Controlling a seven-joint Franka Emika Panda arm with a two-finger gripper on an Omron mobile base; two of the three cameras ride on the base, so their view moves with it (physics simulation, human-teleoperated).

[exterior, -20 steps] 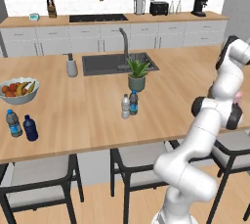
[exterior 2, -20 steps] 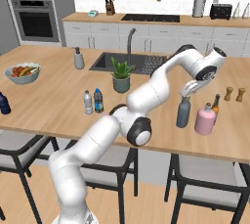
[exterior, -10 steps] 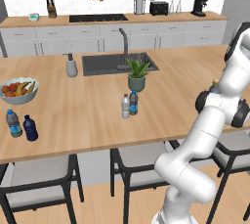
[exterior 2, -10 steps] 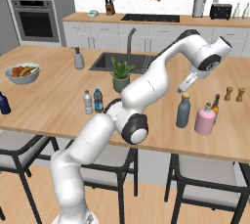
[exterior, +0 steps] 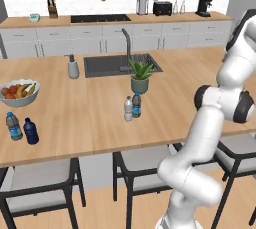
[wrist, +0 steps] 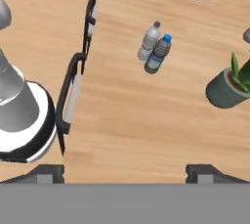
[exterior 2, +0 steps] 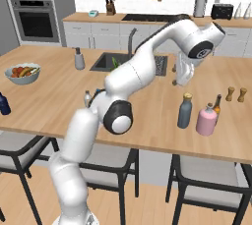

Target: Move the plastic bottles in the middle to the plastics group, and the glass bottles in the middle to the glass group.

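Note:
Two plastic bottles stand together mid-counter, a whitish one [exterior: 128, 109] [wrist: 149, 41] and a blue-labelled one [exterior: 136, 104] [wrist: 157, 54]. The plastics group, a clear blue-labelled bottle [exterior: 14, 125] and a navy bottle [exterior: 31, 131], is at the counter's left end. The slate-grey glass bottle [exterior 2: 185, 111] stands upright right beside the pink bottle [exterior 2: 205, 120] of the glass group. My gripper [exterior 2: 174, 74] [wrist: 125, 173] hangs open and empty in the air above and left of the grey bottle. It points back toward the middle bottles.
A potted plant [exterior: 140, 77] [wrist: 229, 88] stands by the sink [exterior: 120, 64], just behind the middle bottles. A fruit bowl [exterior: 19, 93] sits at the left. Two brown shakers [exterior 2: 235, 94] stand behind the pink bottle. Dark chairs [wrist: 73, 96] line the counter's near edge.
The gripper has lifted off the grey bottle's top and swung up and to the left, turning toward the counter's middle. The grey bottle stays standing by the pink one.

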